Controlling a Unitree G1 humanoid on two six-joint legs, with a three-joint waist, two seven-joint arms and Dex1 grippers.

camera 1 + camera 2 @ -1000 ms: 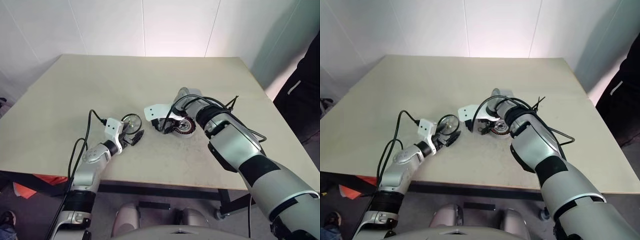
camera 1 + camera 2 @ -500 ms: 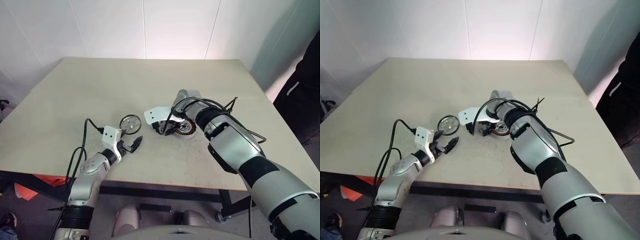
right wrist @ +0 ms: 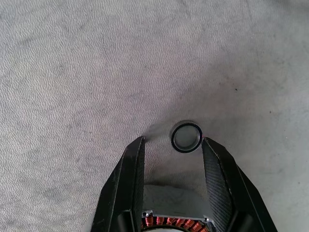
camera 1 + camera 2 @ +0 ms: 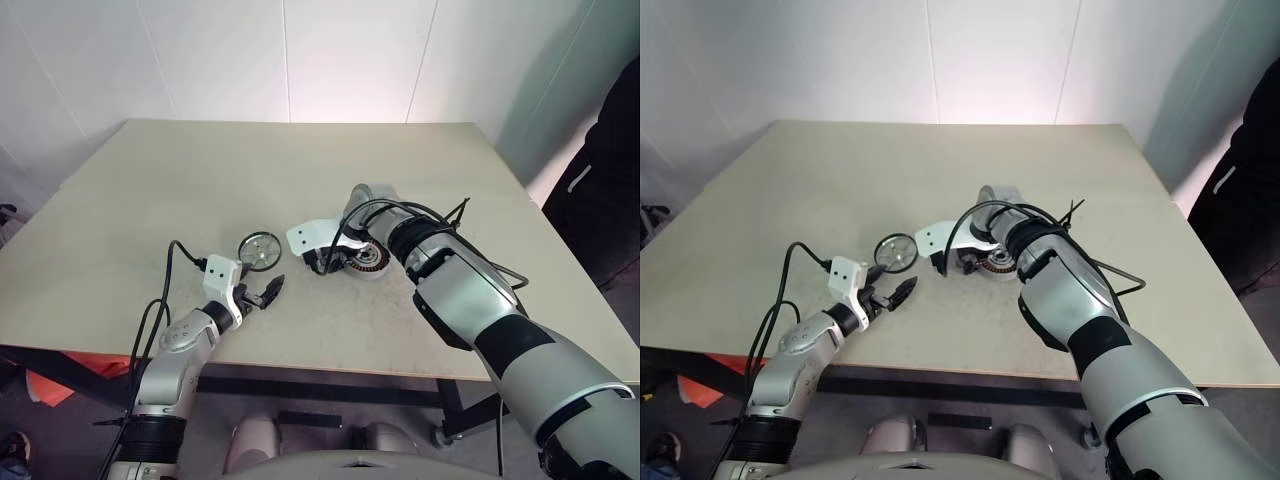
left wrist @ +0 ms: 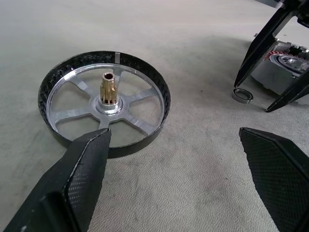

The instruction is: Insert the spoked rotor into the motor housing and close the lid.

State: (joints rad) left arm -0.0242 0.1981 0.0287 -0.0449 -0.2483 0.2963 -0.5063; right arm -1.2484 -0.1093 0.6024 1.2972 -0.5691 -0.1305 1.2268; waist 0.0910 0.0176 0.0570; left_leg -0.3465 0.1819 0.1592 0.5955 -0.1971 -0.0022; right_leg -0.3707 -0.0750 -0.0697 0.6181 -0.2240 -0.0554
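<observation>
The right hand [image 3: 169,145] points steeply down at the counter [image 4: 200,170], its two black fingers [image 3: 128,169] apart and straddling a small metal washer ring beside the motor housing [image 4: 366,258], whose copper windings show between them. The ring [image 3: 186,136] lies on the counter between the fingertips, beside the housing. The left hand [image 5: 174,145] is spread wide and grasps nothing. The spoked rotor [image 5: 105,101] lies flat just ahead of it, apart from the housing.
</observation>
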